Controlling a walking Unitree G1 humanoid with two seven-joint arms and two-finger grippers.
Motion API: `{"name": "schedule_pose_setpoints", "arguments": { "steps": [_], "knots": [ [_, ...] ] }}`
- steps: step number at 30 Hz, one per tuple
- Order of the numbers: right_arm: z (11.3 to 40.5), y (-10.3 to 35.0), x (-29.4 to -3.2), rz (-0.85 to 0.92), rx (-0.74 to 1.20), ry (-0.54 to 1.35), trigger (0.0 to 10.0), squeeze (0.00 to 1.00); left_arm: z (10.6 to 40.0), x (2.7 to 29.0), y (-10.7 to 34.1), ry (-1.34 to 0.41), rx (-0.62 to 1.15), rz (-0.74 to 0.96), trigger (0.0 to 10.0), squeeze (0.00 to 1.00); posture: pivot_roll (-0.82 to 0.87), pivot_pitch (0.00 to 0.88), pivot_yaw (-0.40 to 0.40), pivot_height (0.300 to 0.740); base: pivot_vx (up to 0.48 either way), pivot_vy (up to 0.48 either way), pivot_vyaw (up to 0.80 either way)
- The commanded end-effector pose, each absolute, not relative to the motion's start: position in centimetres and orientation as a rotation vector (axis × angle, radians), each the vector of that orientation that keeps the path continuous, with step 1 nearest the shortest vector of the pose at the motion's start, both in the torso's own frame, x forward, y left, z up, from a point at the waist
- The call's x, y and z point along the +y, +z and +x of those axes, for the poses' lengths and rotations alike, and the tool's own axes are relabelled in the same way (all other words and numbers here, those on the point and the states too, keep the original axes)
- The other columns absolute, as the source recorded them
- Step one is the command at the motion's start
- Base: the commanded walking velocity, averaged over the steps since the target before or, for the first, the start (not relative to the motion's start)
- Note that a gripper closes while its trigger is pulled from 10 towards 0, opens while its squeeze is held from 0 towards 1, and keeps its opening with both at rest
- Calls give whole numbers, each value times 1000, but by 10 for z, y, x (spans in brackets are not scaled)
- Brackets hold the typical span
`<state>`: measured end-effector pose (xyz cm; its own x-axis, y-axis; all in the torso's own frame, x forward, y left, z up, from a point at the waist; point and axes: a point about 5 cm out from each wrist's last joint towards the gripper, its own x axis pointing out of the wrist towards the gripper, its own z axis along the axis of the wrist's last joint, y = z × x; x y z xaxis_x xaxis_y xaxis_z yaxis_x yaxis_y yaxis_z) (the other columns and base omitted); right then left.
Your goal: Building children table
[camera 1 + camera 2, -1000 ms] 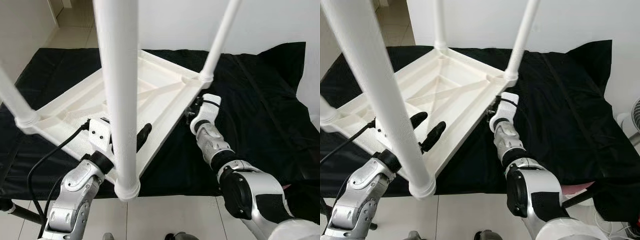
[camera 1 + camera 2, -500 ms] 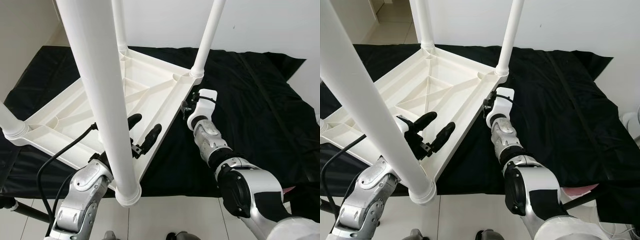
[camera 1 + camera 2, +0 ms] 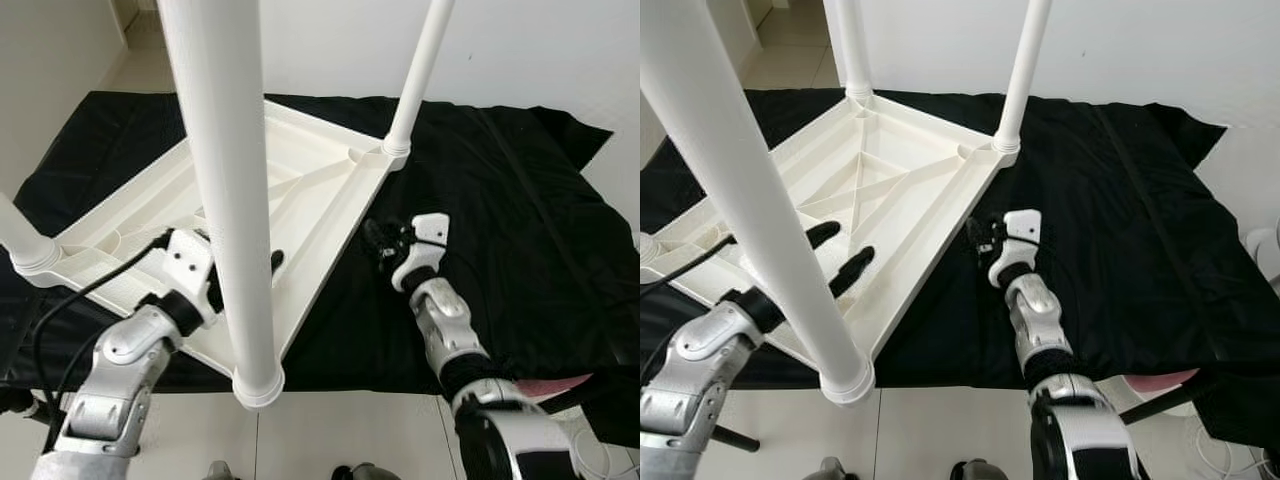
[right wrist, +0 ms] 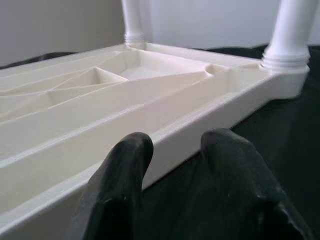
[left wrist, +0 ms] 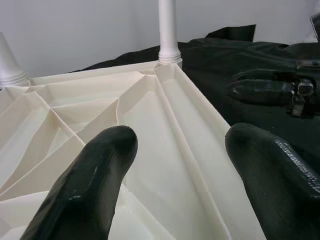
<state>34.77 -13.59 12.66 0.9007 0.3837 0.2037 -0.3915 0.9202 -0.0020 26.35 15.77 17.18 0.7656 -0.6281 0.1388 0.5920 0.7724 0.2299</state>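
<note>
The white plastic table (image 3: 890,180) lies upside down on a black cloth (image 3: 1120,220), its legs pointing up. The nearest leg (image 3: 750,200) rises right in front of the camera; another leg (image 3: 1022,70) stands at the far right corner. My left gripper (image 3: 840,252) is open and hovers over the ribbed underside beside the nearest leg, holding nothing; the left wrist view shows the gripper (image 5: 180,140) above the ribs. My right gripper (image 3: 980,235) is open over the cloth, just off the table's right edge (image 4: 200,130), with nothing between its fingers (image 4: 125,170).
White floor tiles (image 3: 940,430) begin at the cloth's near edge. A white wall (image 3: 1140,40) stands behind. A black cable (image 3: 80,300) trails from my left arm. A dark frame part (image 3: 1180,390) lies at the near right.
My right gripper has drawn back from the table's right edge toward me, over the cloth. My left gripper has shifted left, partly behind the nearest leg. The camera also moved slightly.
</note>
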Motion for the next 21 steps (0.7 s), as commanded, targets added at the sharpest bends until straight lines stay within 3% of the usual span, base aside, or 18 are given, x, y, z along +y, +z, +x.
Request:
{"name": "schedule_pose_setpoints", "arguments": {
  "steps": [1, 6, 7, 13, 21],
  "knots": [
    [340, 129, -143, 21, -227, 437, 10000, 0, 261, 164, 166, -757, -179, 231, 10000, 0, 34, 73, -47, 740, 0, 0, 0],
    [333, 130, -148, 9, -237, 457, 10000, 0, 259, 171, 164, -774, -159, 256, 10000, 0, 27, 74, -49, 740, 0, 0, 0],
    [318, 130, -161, -28, -241, 480, 10000, 0, 248, 186, 159, -822, -102, 299, 10000, 0, 17, 81, -49, 740, 0, 0, 0],
    [299, 139, -180, -78, -233, 518, 10000, 0, 228, 200, 152, -930, -18, 377, 10000, 0, 19, 89, -53, 740, 0, 0, 0],
    [293, 152, -190, -155, -214, 591, 10000, 0, 230, 210, 147, -1014, 36, 486, 10000, 0, 17, 93, -52, 740, 0, 0, 0]
  ]
}}
